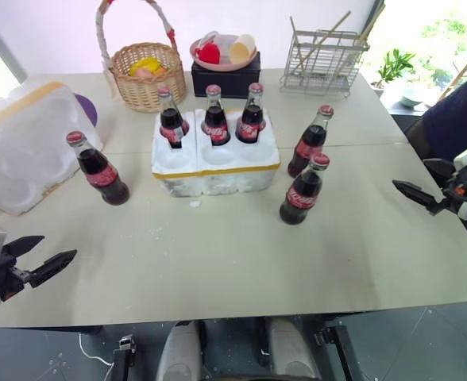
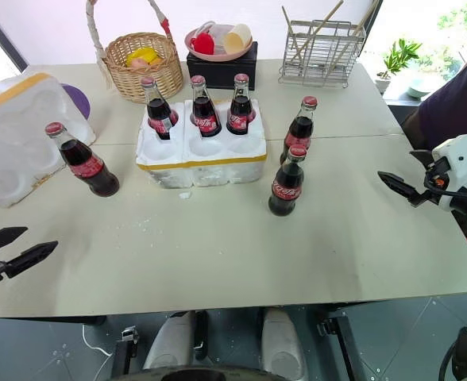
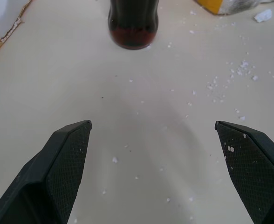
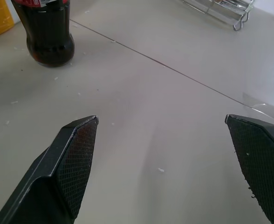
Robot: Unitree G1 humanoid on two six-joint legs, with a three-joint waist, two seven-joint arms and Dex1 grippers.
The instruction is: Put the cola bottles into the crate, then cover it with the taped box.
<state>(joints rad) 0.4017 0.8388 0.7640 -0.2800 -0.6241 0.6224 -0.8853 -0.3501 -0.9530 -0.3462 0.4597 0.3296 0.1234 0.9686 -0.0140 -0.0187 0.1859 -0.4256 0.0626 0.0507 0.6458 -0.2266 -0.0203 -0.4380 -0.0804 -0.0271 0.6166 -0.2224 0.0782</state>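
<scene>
Bottles: three stand in the back wells of the crate (image 1: 215, 168), at the left (image 1: 171, 119), middle (image 1: 214, 117) and right (image 1: 251, 115); its three front wells show bare. Two more bottles stand on the table (image 1: 241, 262) just right of the crate, one behind (image 1: 310, 142) and one in front (image 1: 303, 190). A sixth bottle (image 1: 98, 169) stands left of the crate, close by the taped box (image 1: 28, 143), which lies at the table's left edge with its hollowed side showing. The left gripper (image 1: 36, 258) hovers low at the near left, jaws wide apart, holding nothing. The right gripper (image 1: 416, 186) hovers at the right edge, jaws likewise spread and free. A basket (image 1: 144, 73) and a wire rack (image 1: 322, 59) stand at the back.
</scene>
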